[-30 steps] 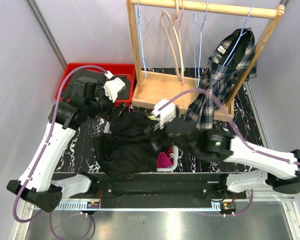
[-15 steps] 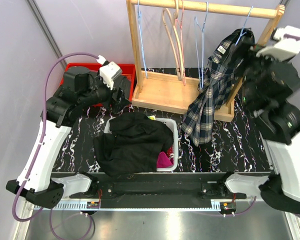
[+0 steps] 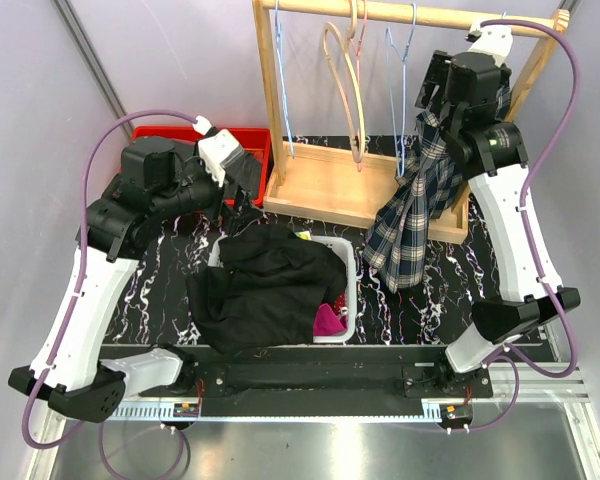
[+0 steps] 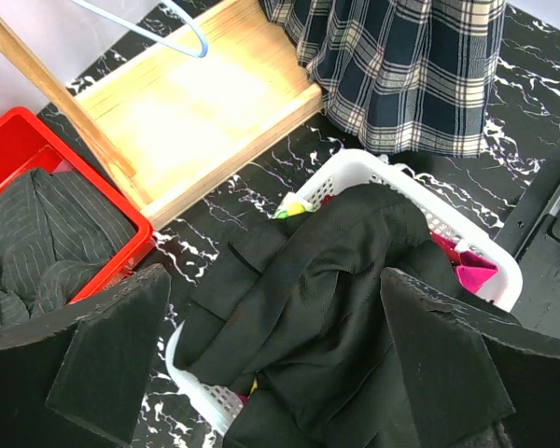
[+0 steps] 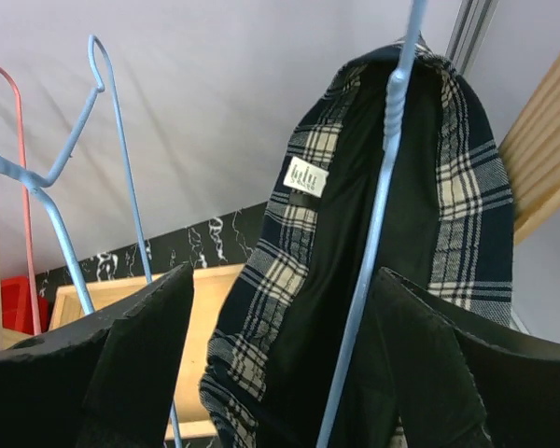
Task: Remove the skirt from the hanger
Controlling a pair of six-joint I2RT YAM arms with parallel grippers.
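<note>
A navy and white plaid skirt [image 3: 416, 205] hangs on a blue wire hanger [image 5: 378, 233] at the right end of the wooden rack [image 3: 332, 180]. My right gripper [image 3: 432, 92] is raised next to the skirt's top. In the right wrist view it [image 5: 280, 373] is open, and the skirt's waistband [image 5: 294, 280] and the hanger wire lie between the fingers, not gripped. My left gripper [image 3: 244, 180] is open and empty above the white basket. In the left wrist view it [image 4: 275, 364] hovers over a black garment [image 4: 327, 280]; the skirt's hem [image 4: 406, 75] shows at the top.
A white basket [image 3: 348, 262] of clothes, draped with a black garment [image 3: 265, 285], stands at the table's middle. A red bin [image 3: 150, 140] with dark cloth is at the back left. Empty blue [image 3: 400, 60] and pink hangers [image 3: 345, 70] hang on the rack.
My right arm swung up from low over the basket to the rack's right end beside the skirt's top. My left gripper shifted slightly right toward the rack's base.
</note>
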